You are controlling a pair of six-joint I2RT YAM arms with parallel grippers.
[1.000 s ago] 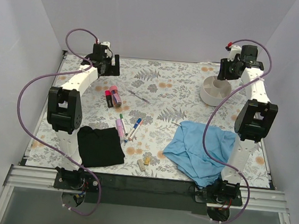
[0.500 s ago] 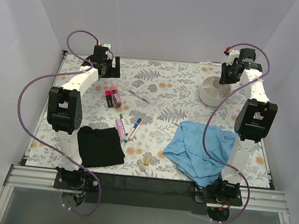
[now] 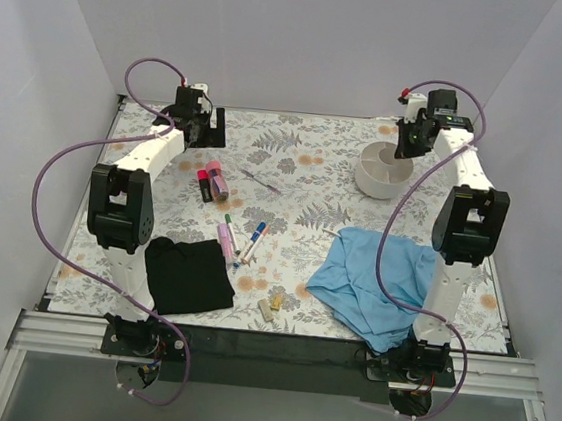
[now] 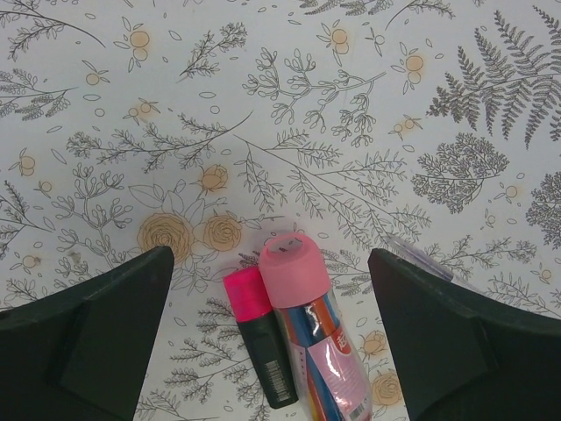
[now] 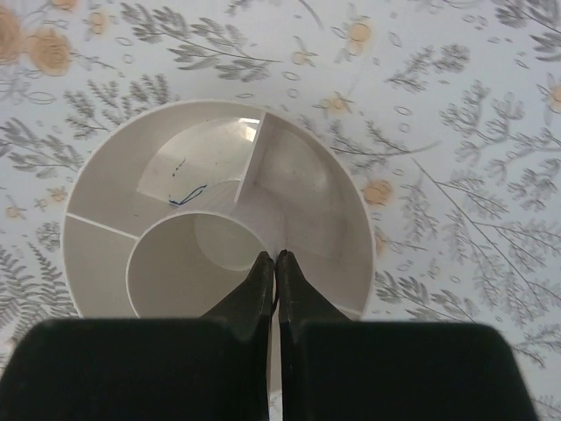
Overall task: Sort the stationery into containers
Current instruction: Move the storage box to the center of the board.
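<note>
The white round organiser [image 3: 366,184] stands at the back right; its compartments hold no stationery in the right wrist view [image 5: 219,110]. My right gripper [image 3: 410,144] is shut on the thin inner wall by the centre cup [image 5: 276,259]. My left gripper [image 3: 200,128] is open and empty at the back left, above the table. Below it lie a pink-and-black highlighter [image 4: 259,346] and a pink-capped tube of pens [image 4: 316,351], side by side [image 3: 210,181]. Several thin pens [image 3: 240,238] and pale eraser blocks [image 3: 271,303] lie mid-table.
A black cloth [image 3: 188,274] lies front left and a blue cloth [image 3: 374,281] front right. A thin clear pen [image 3: 261,179] lies right of the highlighters, partly behind my left gripper's right finger [image 4: 421,260]. White walls enclose the table.
My right gripper has moved left, and the organiser has slid left with it. The left arm has barely moved.
</note>
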